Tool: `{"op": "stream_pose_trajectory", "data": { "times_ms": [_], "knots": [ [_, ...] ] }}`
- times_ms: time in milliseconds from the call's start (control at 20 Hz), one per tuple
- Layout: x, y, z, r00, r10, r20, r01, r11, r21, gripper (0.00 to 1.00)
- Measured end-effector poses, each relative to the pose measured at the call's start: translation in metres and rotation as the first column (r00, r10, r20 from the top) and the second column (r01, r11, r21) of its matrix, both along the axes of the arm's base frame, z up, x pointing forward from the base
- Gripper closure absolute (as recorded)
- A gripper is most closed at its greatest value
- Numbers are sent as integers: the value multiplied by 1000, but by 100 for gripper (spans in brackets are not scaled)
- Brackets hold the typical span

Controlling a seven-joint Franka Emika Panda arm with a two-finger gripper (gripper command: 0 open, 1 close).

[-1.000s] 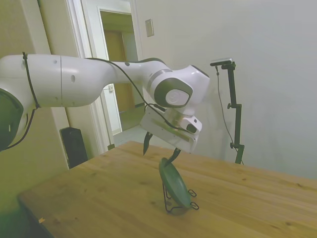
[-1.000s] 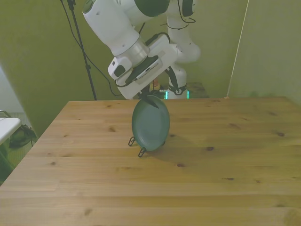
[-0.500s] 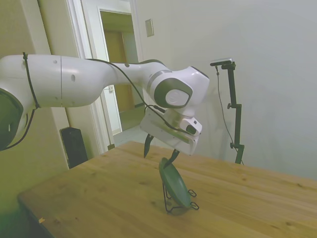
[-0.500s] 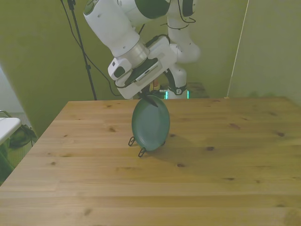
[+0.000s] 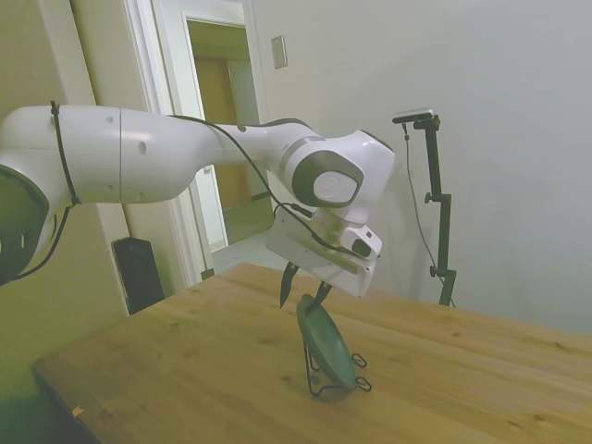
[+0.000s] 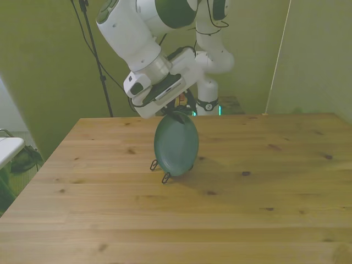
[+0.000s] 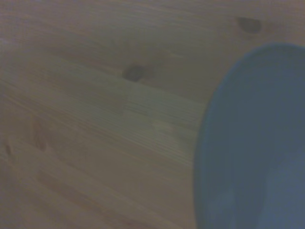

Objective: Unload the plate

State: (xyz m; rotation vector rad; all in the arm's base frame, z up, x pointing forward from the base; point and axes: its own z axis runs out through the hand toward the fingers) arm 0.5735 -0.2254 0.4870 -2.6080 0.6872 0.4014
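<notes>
Since a second ago, the arm point(image 5: 166, 166) has shifted toward the plate, and its gripper point(image 5: 304, 288) has come down so that the fingers, then spread wide above the rim, now sit closer together at the plate's top edge.

Largest in view is the wooden table point(image 6: 264, 187), with the white arm reaching over it. In the side view the two dark fingers point(image 5: 289, 282) straddle the upper rim of the plate point(image 5: 326, 342), one on each side, with a narrow gap between them; whether they press the rim cannot be told. In the front view the gripper point(image 6: 177, 111) sits right at the plate's point(image 6: 176, 145) top.

Near the table's middle, the dark green plate stands on edge, tilted back against a thin black wire stand point(image 5: 338, 381), whose feet point(image 6: 159, 170) show below the plate's lower rim. The wrist view, out of focus, shows part of the plate point(image 7: 257, 148) as a bluish curve against the knotted wood of the table point(image 7: 95, 119).
</notes>
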Motion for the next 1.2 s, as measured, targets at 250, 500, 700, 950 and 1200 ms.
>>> {"op": "stream_pose_trajectory", "data": {
  "times_ms": [250, 500, 700, 950, 1200],
  "knots": [
    [-2, -9, -3, 1000, -14, -4, 14, 1000, 0, 100],
    [0, -9, 1, 1000, -12, 4, 12, 1000, -5, 100],
    [1, -9, 6, 1000, -11, 15, 11, 1000, -11, 100],
    [-2, -7, 38, 998, -7, 70, 10, 999, -33, 100],
    [-13, -4, 98, 991, -19, 135, 30, 996, -85, 100]
  ]
}}
